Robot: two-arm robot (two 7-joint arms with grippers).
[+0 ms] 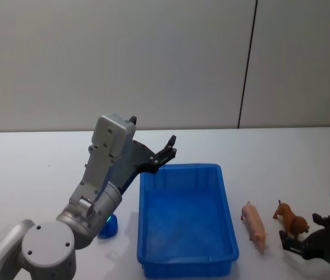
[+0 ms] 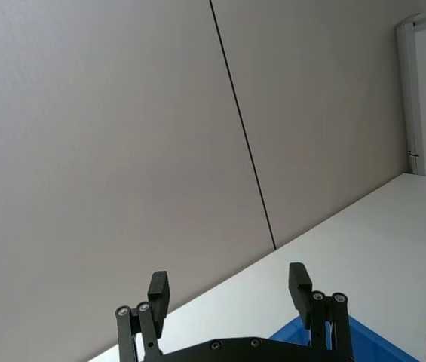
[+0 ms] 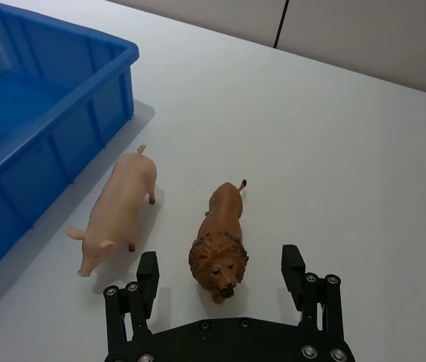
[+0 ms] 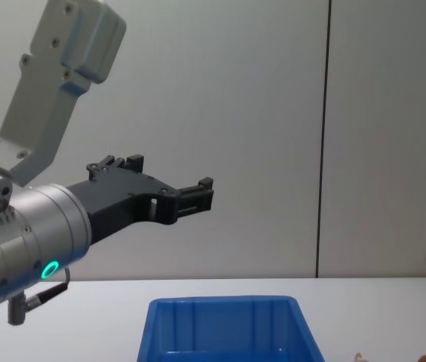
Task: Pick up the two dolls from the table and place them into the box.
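Left arm seen rising from the lower left of the head view, elbow bent, the left gripper [image 1: 166,153] held in the air at the far left corner of the box [image 1: 185,170]. In the chest view this gripper [image 4: 197,197] is seen side-on at centre left, well above the blue rim and set against the wall. In the left wrist view its fingers [image 2: 158,290] are seen spread wide with nothing between them. The right gripper [image 3: 221,265] is seen low over the table [image 3: 348,151] at the lower right of the head view. In the right wrist view its fingers [image 3: 293,264] are seen spread to either side of the head of the lion doll [image 3: 220,234], with no contact made out. The pig doll [image 3: 118,207] is seen lying just beside the lion, between it and the box wall [image 3: 47,113]. Both dolls are on the tabletop, right of the box; nothing is seen inside the box.
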